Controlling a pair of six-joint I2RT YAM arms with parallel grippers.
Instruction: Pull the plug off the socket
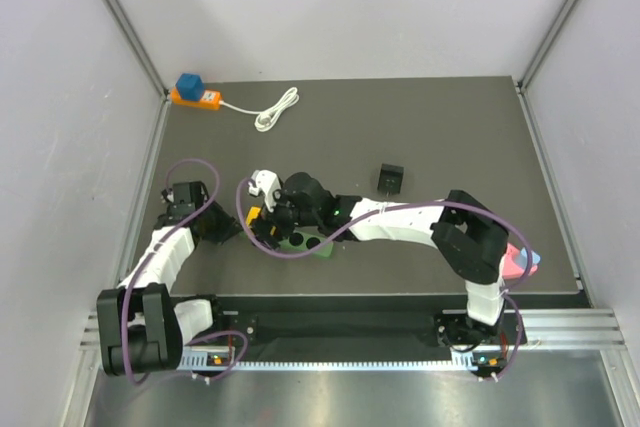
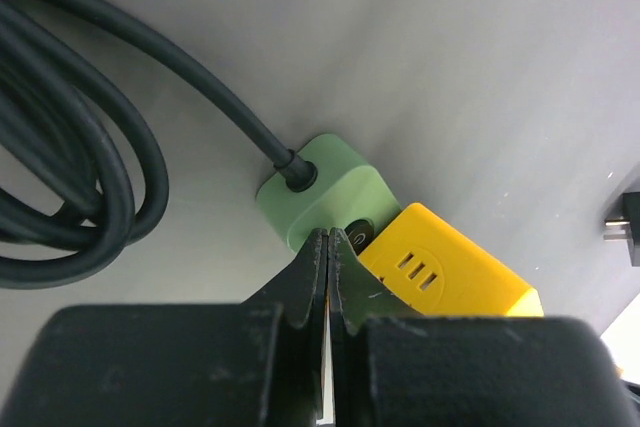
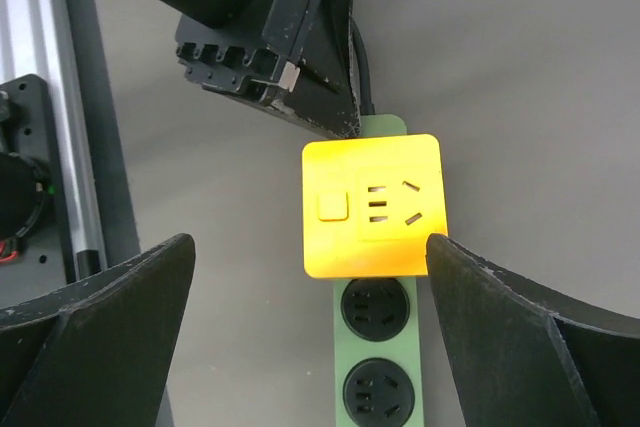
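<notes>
A yellow plug adapter (image 3: 370, 207) sits plugged into the end of a green power strip (image 3: 375, 387) that has black round sockets. My right gripper (image 3: 310, 247) is open wide, a finger on either side of the adapter, not touching it. My left gripper (image 2: 328, 239) is shut and empty, its tips resting on the strip's cable end (image 2: 320, 187) beside the adapter (image 2: 450, 267). In the top view the strip (image 1: 318, 247) lies at the near centre, largely hidden under my right gripper (image 1: 268, 219), with my left gripper (image 1: 222, 229) to its left.
The strip's black cable (image 2: 70, 177) lies coiled to one side. A small black plug (image 1: 390, 177) lies mid-table. An orange and blue socket (image 1: 195, 93) with a white cord (image 1: 275, 110) is at the back left. A pink and blue object (image 1: 520, 261) sits at the right edge.
</notes>
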